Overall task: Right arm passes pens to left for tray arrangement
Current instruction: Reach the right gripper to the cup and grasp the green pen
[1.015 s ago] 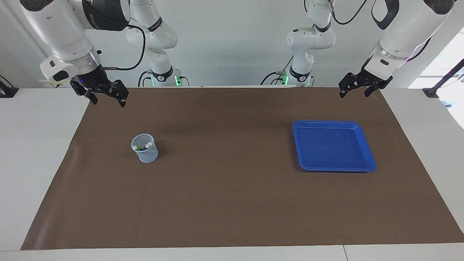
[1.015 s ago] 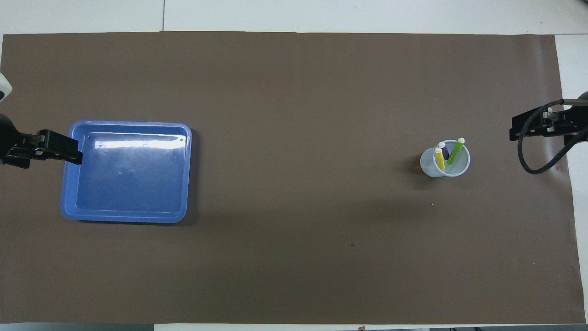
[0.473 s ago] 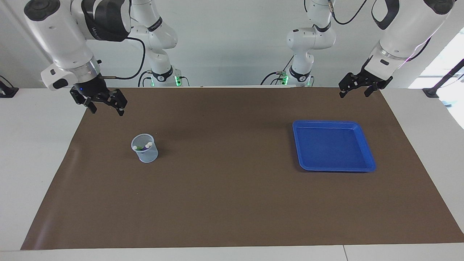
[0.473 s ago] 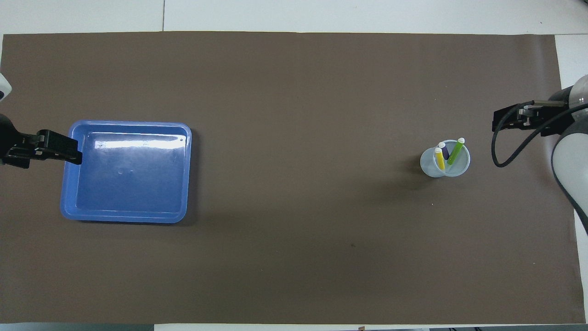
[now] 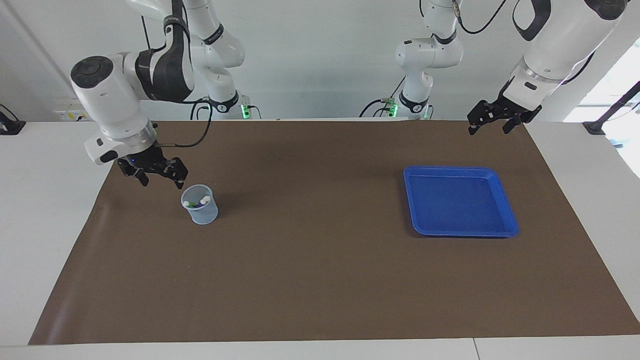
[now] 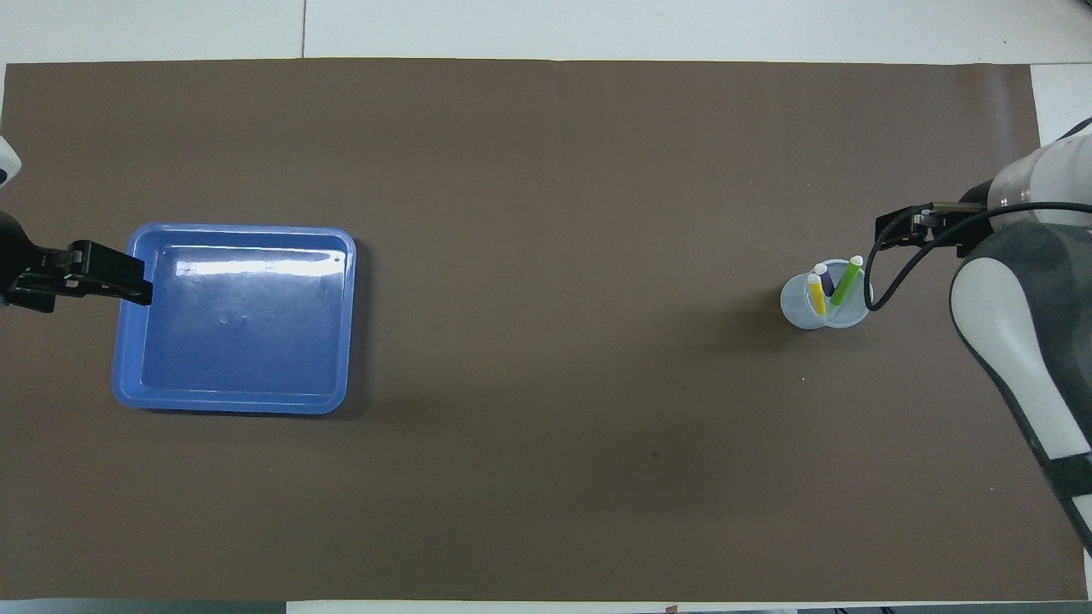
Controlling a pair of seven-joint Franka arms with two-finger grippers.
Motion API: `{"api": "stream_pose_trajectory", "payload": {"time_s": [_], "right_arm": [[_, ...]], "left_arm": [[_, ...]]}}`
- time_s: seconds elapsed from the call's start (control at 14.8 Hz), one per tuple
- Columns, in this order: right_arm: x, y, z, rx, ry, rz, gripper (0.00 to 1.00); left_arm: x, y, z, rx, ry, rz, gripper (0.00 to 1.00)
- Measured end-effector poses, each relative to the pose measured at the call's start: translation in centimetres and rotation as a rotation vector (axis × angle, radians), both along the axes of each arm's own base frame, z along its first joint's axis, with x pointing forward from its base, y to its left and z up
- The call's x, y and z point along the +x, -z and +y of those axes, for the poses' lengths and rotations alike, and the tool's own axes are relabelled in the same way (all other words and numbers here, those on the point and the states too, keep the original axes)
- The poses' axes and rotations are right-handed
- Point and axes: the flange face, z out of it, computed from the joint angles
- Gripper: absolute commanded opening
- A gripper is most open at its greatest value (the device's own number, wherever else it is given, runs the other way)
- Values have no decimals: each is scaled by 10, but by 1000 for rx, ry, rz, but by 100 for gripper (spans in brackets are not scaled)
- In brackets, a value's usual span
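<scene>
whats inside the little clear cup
Three pens stand in the cup: yellow pen, purple pen and green pen, whitish tips up. Their lower ends are blurred by the cup wall.

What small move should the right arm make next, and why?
Probably shift the right gripper over the translucent pale-blue cup and lower it onto a pen. It hangs open beside the cup, holding nothing; the green, purple and yellow marker pens stand inside. The shallow blue plastic tray is empty; the left gripper waits, open.
</scene>
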Motion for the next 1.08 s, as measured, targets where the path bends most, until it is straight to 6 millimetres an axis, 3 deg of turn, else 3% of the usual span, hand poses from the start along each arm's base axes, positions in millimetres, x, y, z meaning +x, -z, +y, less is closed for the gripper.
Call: {"api": "stream_pose_trajectory", "payload": {"time_s": [0.27, 0.54, 0.61, 0.81, 0.88, 0.95, 1.08], "right_arm": [[-4, 19, 7, 0, -32, -14, 95], [-6, 29, 7, -1, -40, -37, 79], [-6, 29, 7, -1, -41, -41, 71], [-6, 30, 7, -1, -44, -44, 29], [-6, 30, 7, -1, -45, -44, 8], [-6, 30, 7, -1, -46, -44, 0], [-6, 30, 8, -1, -48, -44, 0]], "left_arm": [[0, 0, 2, 0, -3, 0, 100], [0, 1, 2, 0, -3, 2, 100], [0, 1, 2, 0, -3, 2, 100], [0, 2, 4, -8, -10, 4, 100], [0, 3, 7, -39, -25, 7, 100], [1, 5, 13, -87, -49, 7, 100], [2, 13, 31, -158, -105, -1, 100]]}}
